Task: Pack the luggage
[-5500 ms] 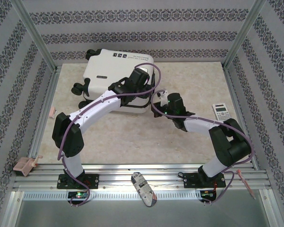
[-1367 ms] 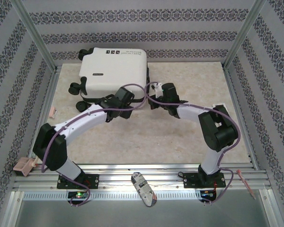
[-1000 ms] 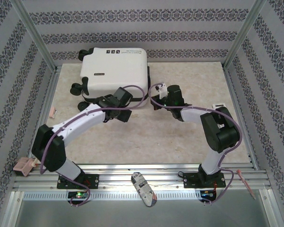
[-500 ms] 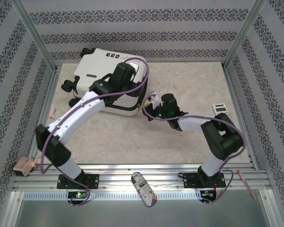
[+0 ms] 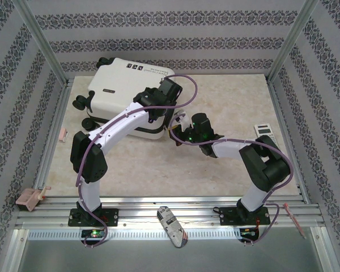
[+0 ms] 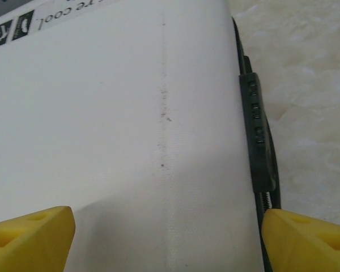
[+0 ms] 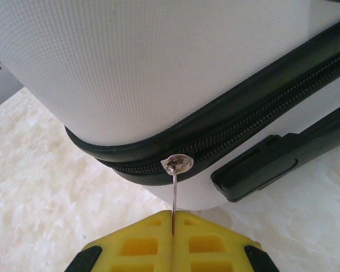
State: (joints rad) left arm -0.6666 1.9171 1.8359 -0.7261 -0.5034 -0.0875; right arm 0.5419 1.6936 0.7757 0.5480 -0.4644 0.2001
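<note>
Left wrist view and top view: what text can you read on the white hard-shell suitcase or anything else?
"re cool": black print on the white hard-shell suitcase, left wrist view; cut off at the frame edge.
Black square icons beside it: no letters legible.
Black lock dials: digits unreadable.
Top view, shell print and grey calculator: too small.

patterned walls (image 5: pixel 158 42), marbled beige tabletop (image 5: pixel 229 96)

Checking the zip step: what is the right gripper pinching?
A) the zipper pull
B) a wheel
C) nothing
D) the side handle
A: the right wrist view shows the right gripper shut on the thin metal zipper pull hanging from the luggage.
</note>
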